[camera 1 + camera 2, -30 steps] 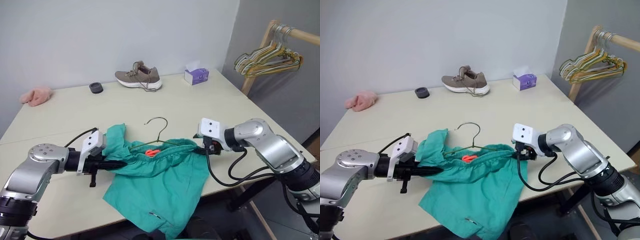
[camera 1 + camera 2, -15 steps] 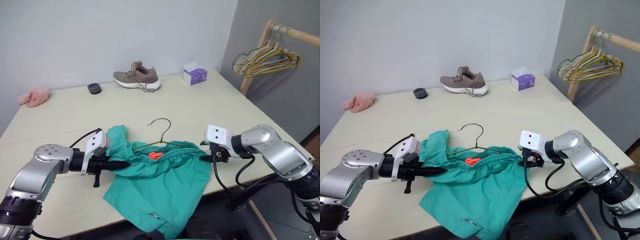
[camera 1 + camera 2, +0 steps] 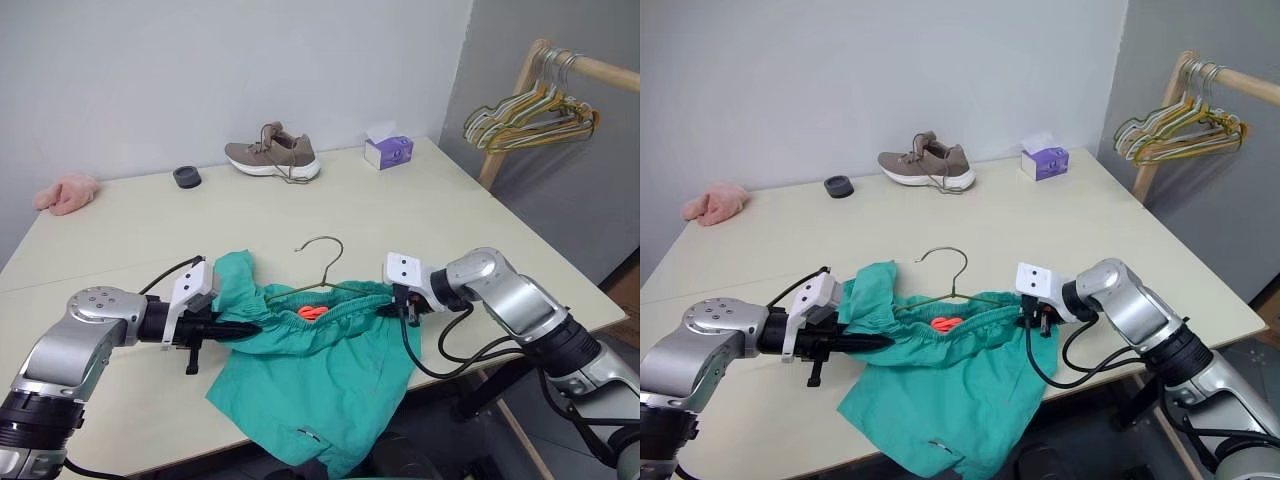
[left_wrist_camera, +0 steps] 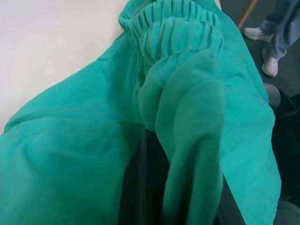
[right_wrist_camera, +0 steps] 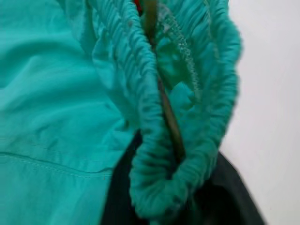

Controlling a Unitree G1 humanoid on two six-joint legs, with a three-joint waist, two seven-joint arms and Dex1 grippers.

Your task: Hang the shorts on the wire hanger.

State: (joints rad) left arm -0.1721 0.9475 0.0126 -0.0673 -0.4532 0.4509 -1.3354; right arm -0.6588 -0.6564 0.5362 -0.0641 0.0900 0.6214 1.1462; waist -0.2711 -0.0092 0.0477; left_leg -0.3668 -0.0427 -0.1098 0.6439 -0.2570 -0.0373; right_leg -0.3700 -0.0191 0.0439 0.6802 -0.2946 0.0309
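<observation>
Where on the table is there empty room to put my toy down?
Bare table lies between the pink cloth, the black ring and the shorts; more lies between the tissue box and the right gripper. Around the wire hanger it's crowded.

Shorts over table edge, shoe behind.

a shoe, tissue box and pink cloth on the table.

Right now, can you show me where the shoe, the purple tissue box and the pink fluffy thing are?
shoe (image 3: 272,158), left eye view, on its laced upper.
purple tissue box (image 3: 390,152), left eye view, on its front side.
pink fluffy cloth (image 3: 67,193), left eye view, on its middle.
</observation>
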